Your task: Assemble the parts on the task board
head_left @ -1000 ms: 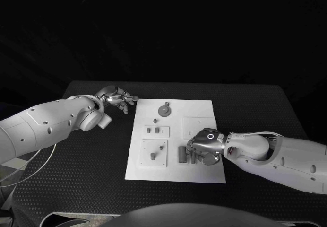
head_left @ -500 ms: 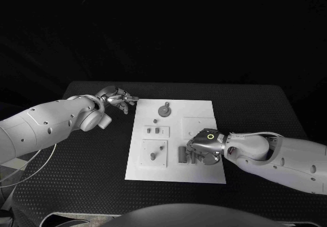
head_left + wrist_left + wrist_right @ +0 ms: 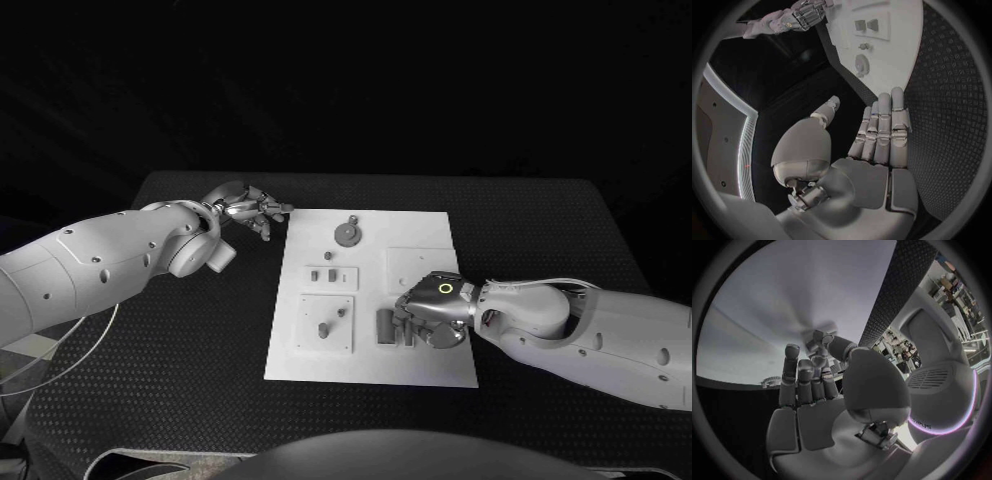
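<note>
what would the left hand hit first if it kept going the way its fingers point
Probably the task board: the left hand points toward its far left edge, nothing between them. Height above the table is unclear.

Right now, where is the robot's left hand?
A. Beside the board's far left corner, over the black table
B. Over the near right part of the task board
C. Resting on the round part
A: the left hand sits off the task board, by its far left corner.

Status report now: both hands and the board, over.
Left hand open, off the white task board. Right hand down over small grey parts; grip unclear. Nothing blocking.
</note>
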{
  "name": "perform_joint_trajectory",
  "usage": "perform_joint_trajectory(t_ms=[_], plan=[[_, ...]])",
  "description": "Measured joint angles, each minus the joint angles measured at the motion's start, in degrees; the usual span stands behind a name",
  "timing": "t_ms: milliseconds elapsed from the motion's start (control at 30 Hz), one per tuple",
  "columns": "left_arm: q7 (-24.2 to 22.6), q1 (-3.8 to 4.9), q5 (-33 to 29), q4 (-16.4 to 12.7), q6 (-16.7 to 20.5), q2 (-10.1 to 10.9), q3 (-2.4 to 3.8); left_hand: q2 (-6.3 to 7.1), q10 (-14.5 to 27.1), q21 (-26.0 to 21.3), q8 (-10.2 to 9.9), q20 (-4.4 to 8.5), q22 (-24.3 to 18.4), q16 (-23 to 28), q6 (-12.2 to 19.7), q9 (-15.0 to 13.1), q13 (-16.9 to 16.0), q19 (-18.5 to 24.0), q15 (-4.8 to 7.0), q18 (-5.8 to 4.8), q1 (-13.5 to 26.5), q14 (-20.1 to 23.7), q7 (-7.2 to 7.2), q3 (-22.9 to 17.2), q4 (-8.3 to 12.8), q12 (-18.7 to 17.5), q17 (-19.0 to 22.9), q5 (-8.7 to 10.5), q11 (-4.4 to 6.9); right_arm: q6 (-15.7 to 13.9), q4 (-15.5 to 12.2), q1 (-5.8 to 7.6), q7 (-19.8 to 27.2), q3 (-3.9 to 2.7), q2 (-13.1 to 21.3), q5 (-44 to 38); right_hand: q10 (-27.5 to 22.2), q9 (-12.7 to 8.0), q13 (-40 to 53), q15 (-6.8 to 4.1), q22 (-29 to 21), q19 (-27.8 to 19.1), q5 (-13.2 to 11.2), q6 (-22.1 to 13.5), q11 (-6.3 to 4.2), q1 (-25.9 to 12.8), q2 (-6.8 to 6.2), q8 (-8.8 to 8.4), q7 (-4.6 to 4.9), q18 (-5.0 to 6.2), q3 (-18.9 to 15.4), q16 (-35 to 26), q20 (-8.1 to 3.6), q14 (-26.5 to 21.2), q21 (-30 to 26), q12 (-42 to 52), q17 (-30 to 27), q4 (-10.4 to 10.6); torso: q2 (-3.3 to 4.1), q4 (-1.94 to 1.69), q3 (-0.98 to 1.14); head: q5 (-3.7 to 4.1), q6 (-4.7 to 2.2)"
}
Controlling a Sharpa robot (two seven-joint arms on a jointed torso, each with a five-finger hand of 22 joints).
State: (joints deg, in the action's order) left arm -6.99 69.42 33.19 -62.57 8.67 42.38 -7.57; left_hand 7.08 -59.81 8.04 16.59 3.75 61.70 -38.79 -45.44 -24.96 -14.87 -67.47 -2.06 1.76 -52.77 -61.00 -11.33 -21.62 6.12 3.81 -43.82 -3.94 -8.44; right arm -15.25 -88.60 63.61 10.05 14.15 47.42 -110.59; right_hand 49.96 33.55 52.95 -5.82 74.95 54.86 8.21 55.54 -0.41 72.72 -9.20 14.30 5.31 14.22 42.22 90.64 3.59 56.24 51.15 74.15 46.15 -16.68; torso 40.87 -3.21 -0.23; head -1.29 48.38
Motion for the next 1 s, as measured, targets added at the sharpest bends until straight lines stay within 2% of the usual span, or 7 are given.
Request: perform_joint_trajectory(t_ms=[267, 367, 467, 633, 900, 933, 1000], plan=[[0.0, 0.0, 0.0, 0.0, 0.0, 0.0, 0.0, 0.0, -0.1, 0.0, 0.0, 0.0, 0.0, 0.0, 0.0, 0.0, 0.0, 0.0, 0.0, 0.0, 0.0, 0.0, 0.0, 0.1, -0.1, 0.0, 0.0, 0.0, 0.07, 0.1, 0.0, -0.01, 0.0, 0.0, 0.1, 0.2, -0.2, 0.0, 0.0, 0.04, 0.0, 0.0, 0.0, -0.8, 0.2, 0.3, -0.3, -0.25, -0.08, 0.0, 0.0, 0.0, 0.0, 0.0, 0.0, 0.0, 0.0, 0.0, 0.0, 0.0, -0.01, 0.03, 0.08], [0.0, 0.0, 0.0, 0.0, 0.0, 0.0, 0.0, 0.0, -0.1, 0.0, 0.0, 0.0, 0.0, 0.0, 0.0, 0.0, 0.0, 0.0, 0.0, 0.0, 0.0, 0.0, 0.0, 0.1, -0.1, 0.0, 0.0, 0.0, 0.08, 0.1, 0.1, -0.01, -0.1, 0.0, 0.2, 0.3, -0.4, -0.7, -0.1, 0.0, 0.0, -0.2, 0.0, -2.7, -0.01, 0.7, -0.74, -1.53, -0.79, 0.0, 0.0, 0.0, 0.21, -0.2, 0.0, 0.0, -0.1, 0.0, 0.0, 0.01, -0.01, 0.03, 0.09], [0.0, 0.0, 0.0, 0.0, 0.0, 0.0, 0.0, 0.0, -0.1, 0.0, 0.0, 0.0, 0.0, 0.0, 0.0, 0.0, 0.0, 0.0, 0.0, 0.0, 0.0, 0.0, 0.0, 0.1, -0.1, 0.0, 0.0, 0.0, 0.08, -0.1, 0.1, -0.01, -0.2, 0.04, 0.6, 0.3, -0.4, -1.0, -0.3, -0.03, 0.0, -0.2, 0.0, -4.7, 0.0, 1.1, -1.14, -3.0, -2.12, 0.0, 0.0, 0.0, 0.21, -0.4, 0.0, 0.0, -0.1, 0.0, 0.0, 0.02, -0.01, 0.04, 0.09], [0.0, 0.0, 0.0, 0.0, 0.0, 0.0, 0.0, 0.0, -0.1, 0.0, 0.0, 0.0, 0.0, 0.0, 0.0, 0.0, 0.0, 0.0, 0.0, 0.0, 0.0, 0.0, 0.0, 0.1, -0.1, 0.0, 0.0, 0.0, 0.08, -0.7, -0.2, -0.03, -0.3, 0.07, 1.1, 0.3, -0.4, -1.0, -0.6, -0.04, 0.0, -0.2, 0.0, -6.6, 0.0, 1.1, -2.49, -5.81, -2.53, 0.01, 0.0, 0.0, 0.21, -0.4, 0.0, 0.0, -0.4, 0.0, 0.0, 0.02, 0.01, 0.04, -0.01], [0.0, -0.01, 0.0, 0.1, 0.0, 0.0, 0.0, 0.0, -0.1, 0.0, 0.0, 0.0, 0.0, 0.0, 0.0, 0.0, 0.0, 0.0, 0.0, 0.0, 0.0, 0.0, 0.0, 0.1, -0.1, 0.0, -0.1, 0.0, 0.08, -2.3, -1.6, 0.18, -0.9, 0.06, 2.6, 0.6, -0.3, -1.0, -0.7, -0.04, 0.0, -0.2, 0.0, -11.9, -0.14, 0.9, -2.73, -5.52, -2.87, 0.0, 0.2, 0.2, 0.18, -0.4, 0.0, 0.4, -0.4, 0.2, -0.01, -0.01, 0.02, 0.07, -0.05], [0.0, -0.01, 0.0, 0.1, 0.0, 0.0, 0.0, 0.0, -0.1, 0.0, 0.0, 0.0, 0.0, 0.0, 0.0, 0.0, 0.0, 0.0, 0.0, 0.0, 0.0, 0.0, 0.0, 0.1, -0.1, 0.0, -0.1, 0.0, 0.08, -2.6, -1.8, 0.26, -0.9, 0.07, 2.7, 0.7, -0.3, -1.0, -0.7, -0.04, 0.0, -0.1, 0.0, -12.7, -0.13, 0.9, -2.75, -5.44, -2.61, 0.0, 0.2, 0.3, 0.06, -0.4, 0.0, 0.4, -0.4, 0.2, -0.01, -0.01, 0.02, 0.07, -0.05], [0.0, -0.01, 0.0, 0.1, 0.0, 0.0, 0.0, 0.0, -0.1, 0.0, 0.0, 0.0, 0.0, 0.0, 0.0, 0.0, 0.0, 0.0, 0.0, 0.0, 0.0, 0.0, 0.0, 0.1, -0.1, 0.0, -0.1, 0.0, 0.08, -3.3, -2.0, 0.58, -1.0, 0.05, 3.2, 1.3, -0.3, -3.4, -0.7, -0.16, 0.0, 0.3, 0.0, -14.3, -0.14, 0.6, -3.03, -5.1, -1.07, 0.01, 0.2, 0.6, -0.12, -0.3, 0.0, 0.6, -0.4, 0.2, -0.01, -0.01, 0.02, 0.1, -0.05]])
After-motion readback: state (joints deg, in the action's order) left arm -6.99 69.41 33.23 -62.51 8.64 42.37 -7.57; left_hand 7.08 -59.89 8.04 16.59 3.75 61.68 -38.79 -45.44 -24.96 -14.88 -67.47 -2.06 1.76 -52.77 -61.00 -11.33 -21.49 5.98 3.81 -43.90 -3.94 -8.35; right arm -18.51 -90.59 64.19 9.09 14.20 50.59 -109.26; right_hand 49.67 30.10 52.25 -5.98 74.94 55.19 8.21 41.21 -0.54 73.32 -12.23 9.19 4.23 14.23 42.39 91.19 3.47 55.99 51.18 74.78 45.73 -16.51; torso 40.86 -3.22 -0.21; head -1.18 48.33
